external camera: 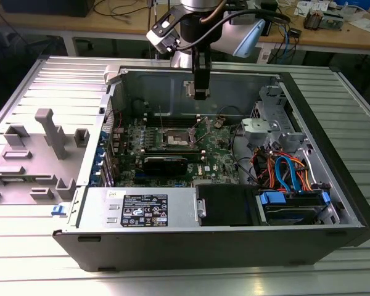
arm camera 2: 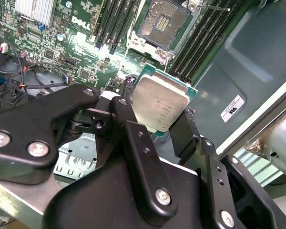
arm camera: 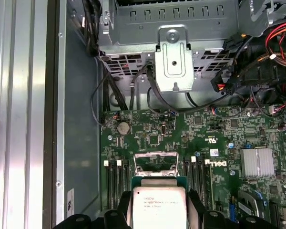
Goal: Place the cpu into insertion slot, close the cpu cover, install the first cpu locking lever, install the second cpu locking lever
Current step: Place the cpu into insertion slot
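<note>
My gripper (external camera: 198, 90) hangs above the open computer case, over its motherboard, shut on the cpu (external camera: 190, 88). In the second wrist view the cpu (arm camera 2: 159, 101) is a flat silver square on a green edge, clamped between the black fingers (arm camera 2: 127, 98). Below it the insertion slot (arm camera 2: 163, 21) lies open with a dark centre and a silver rim. On the green motherboard the insertion slot (external camera: 177, 138) sits a good way below the gripper. The cpu cover (arm camera: 156, 155) stands raised beyond the held cpu (arm camera: 159, 207). Thin lever wires (external camera: 161, 121) stick up beside the socket.
Black memory slots (arm camera 2: 200, 36) flank the socket. A silver drive bracket (arm camera: 173, 59) and a cage with orange and blue cables (external camera: 287, 169) fill the exterior view's right side. A black box (external camera: 225, 203) sits at the case front. A grey plastic shroud (external camera: 37, 154) lies outside the case.
</note>
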`<state>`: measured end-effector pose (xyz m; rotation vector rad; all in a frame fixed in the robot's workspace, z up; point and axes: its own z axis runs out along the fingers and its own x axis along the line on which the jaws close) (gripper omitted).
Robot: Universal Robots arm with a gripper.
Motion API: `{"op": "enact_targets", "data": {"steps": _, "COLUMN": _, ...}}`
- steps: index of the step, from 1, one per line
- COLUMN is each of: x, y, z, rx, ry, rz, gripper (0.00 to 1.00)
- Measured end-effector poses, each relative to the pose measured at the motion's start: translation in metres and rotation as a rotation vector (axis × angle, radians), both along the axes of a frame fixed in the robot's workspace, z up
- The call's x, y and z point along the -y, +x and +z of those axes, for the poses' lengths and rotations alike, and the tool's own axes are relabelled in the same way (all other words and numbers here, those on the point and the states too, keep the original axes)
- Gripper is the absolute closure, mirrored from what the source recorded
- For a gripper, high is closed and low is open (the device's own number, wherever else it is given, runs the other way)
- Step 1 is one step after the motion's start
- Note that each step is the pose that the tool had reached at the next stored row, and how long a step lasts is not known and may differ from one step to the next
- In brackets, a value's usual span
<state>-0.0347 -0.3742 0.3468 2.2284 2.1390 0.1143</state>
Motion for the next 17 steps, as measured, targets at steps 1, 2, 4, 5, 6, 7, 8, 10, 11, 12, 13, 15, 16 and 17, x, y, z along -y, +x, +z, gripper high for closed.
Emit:
{"op": "enact_targets", "data": {"steps": 1, "x": 0.0, "y": -0.0001, "z": 0.0, "rx": 0.0, "ry": 0.0, "rz": 0.0, "gripper": 0.45}}
{"op": "enact_targets", "data": {"steps": 2, "x": 0.0, "y": -0.0001, "z": 0.0, "rx": 0.0, "ry": 0.0, "rz": 0.0, "gripper": 0.45}}
{"op": "enact_targets", "data": {"steps": 4, "x": 0.0, "y": -0.0002, "z": 0.0, "rx": -0.0001, "ry": -0.0001, "rz": 0.0, "gripper": 0.45}}
{"op": "enact_targets", "data": {"steps": 5, "x": 0.0, "y": -0.0001, "z": -0.0001, "rx": -0.0001, "ry": -0.0001, "rz": 0.0, "gripper": 0.45}}
{"op": "enact_targets", "data": {"steps": 6, "x": 0.0, "y": -0.0002, "z": -0.0002, "rx": -0.0001, "ry": -0.0001, "rz": 0.0, "gripper": 0.45}}
{"op": "enact_targets", "data": {"steps": 7, "x": 0.0, "y": -0.0002, "z": -0.0007, "rx": 0.0, "ry": 0.0, "rz": 0.0, "gripper": 0.45}}
{"op": "enact_targets", "data": {"steps": 8, "x": 0.0, "y": -0.0002, "z": -0.0011, "rx": 0.0, "ry": 0.0001, "rz": 0.0, "gripper": 0.45}}
{"op": "enact_targets", "data": {"steps": 10, "x": 0.0, "y": -0.0001, "z": -0.0018, "rx": 0.0001, "ry": 0.0001, "rz": 0.0, "gripper": 0.45}}
{"op": "enact_targets", "data": {"steps": 11, "x": 0.0, "y": -0.0002, "z": -0.0025, "rx": 0.0, "ry": 0.0, "rz": 0.0, "gripper": 0.45}}
{"op": "enact_targets", "data": {"steps": 12, "x": 0.0001, "y": -0.0002, "z": -0.0034, "rx": 0.0, "ry": 0.0, "rz": 0.0, "gripper": 0.45}}
{"op": "enact_targets", "data": {"steps": 13, "x": 0.0001, "y": -0.0002, "z": -0.0048, "rx": 0.0, "ry": 0.0, "rz": 0.0, "gripper": 0.45}}
{"op": "enact_targets", "data": {"steps": 15, "x": 0.0002, "y": -0.0002, "z": -0.0073, "rx": 0.0, "ry": 0.0, "rz": 0.0, "gripper": 0.45}}
{"op": "enact_targets", "data": {"steps": 16, "x": 0.0002, "y": -0.0001, "z": -0.0083, "rx": 0.0, "ry": 0.0001, "rz": 0.0, "gripper": 0.45}}
{"op": "enact_targets", "data": {"steps": 17, "x": 0.0003, "y": -0.0002, "z": -0.0092, "rx": 0.0, "ry": 0.0, "rz": 0.0, "gripper": 0.45}}
